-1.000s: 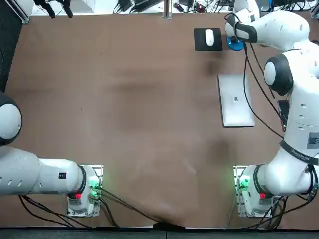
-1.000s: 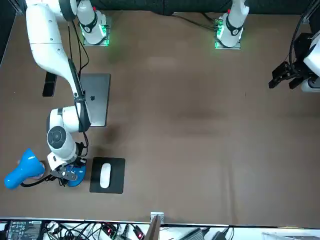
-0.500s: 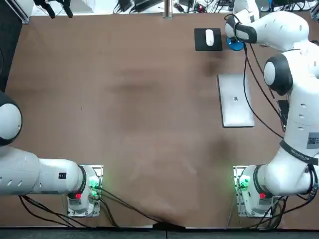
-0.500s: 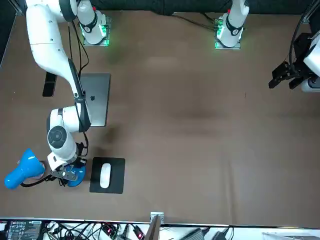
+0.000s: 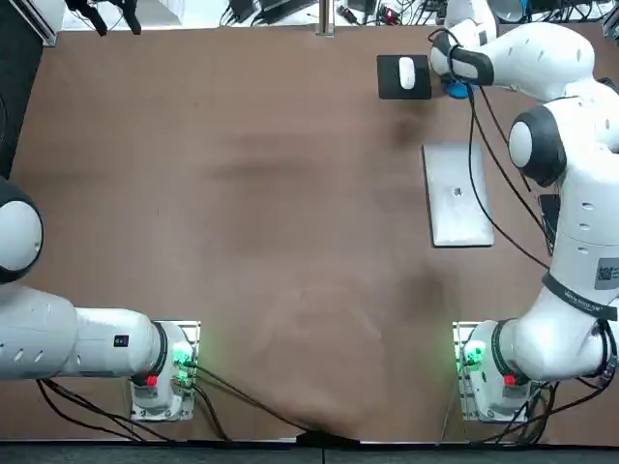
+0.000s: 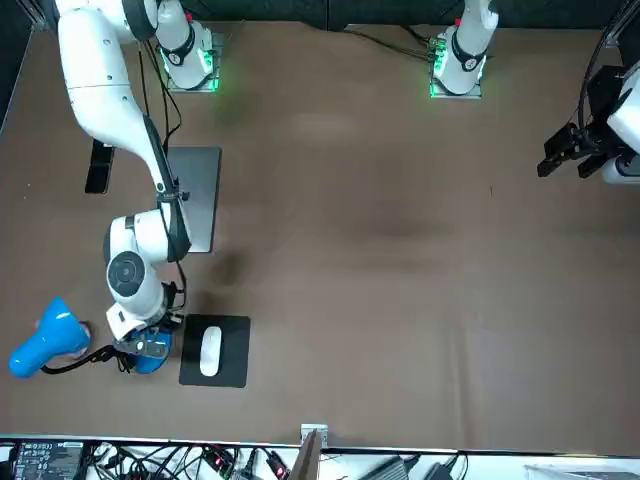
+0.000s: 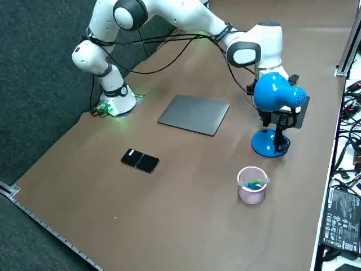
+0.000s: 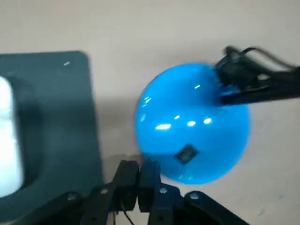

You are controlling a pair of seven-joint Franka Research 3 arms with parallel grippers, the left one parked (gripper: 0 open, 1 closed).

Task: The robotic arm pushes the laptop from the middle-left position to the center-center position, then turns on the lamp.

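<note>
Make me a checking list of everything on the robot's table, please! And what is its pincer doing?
Surface: brown table, cover slightly creased on the robot's side.
Job's things: closed laptop lies flat in the table's right half; blue lamp stands near the far right corner, with a small button on its base.
Clutter: mouse on a black mouse pad beside the lamp; phone; pale cup holding something green.
Pincers: right pincer shut, at the base's edge near the button.
Cables: lamp cord; black arm cables.
Surroundings: tangled wires beyond the far edge.
</note>
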